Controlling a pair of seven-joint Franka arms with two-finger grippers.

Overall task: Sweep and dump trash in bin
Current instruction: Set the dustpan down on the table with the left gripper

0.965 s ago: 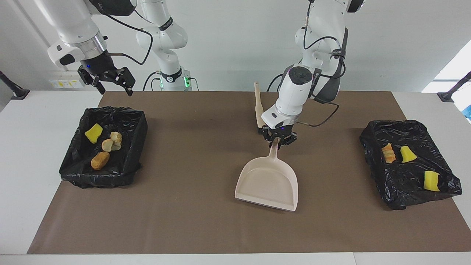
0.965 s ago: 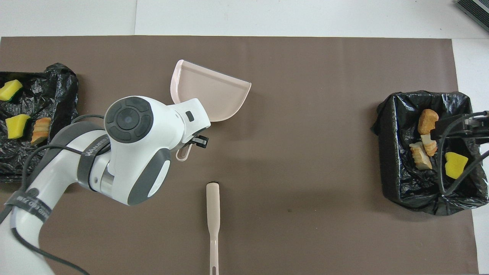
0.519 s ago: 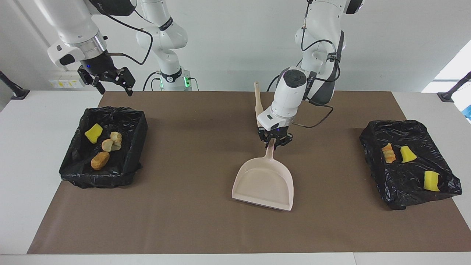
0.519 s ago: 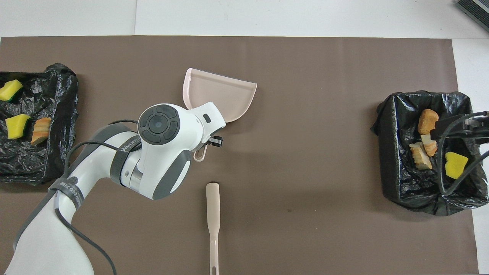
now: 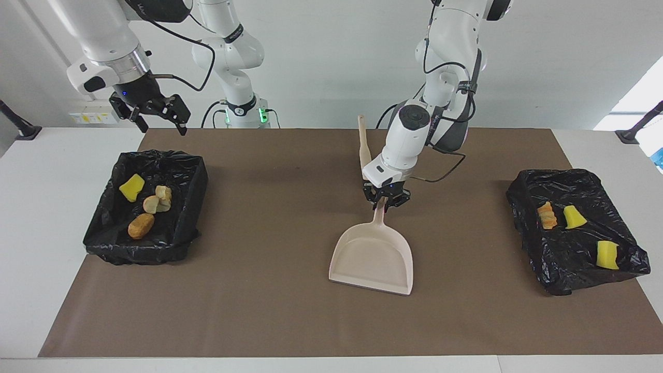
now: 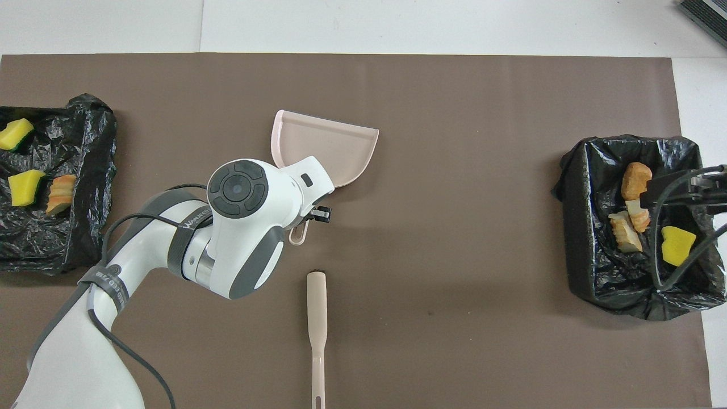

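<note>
Since a second ago the dustpan (image 5: 374,256) has slid a little toward the right arm's end of the table and turned slightly, its pan flat on the brown mat (image 5: 290,321). Its handle sits between the fingers of the left gripper (image 5: 386,199), which pinch it near the loop end. Nearer to the robots than the dustpan lies the brush (image 6: 316,329), untouched. Toward the right arm's end from the dustpan stands a black-lined bin (image 5: 178,228) holding trash (image 5: 141,226): a yellow sponge chunk, pale lumps and an orange-brown lump. The right gripper (image 5: 155,116) waits above that bin, fingers spread. Toward the left arm's end from the dustpan, a black bag (image 5: 570,259) carries two yellow chunks and an orange scrap
</note>
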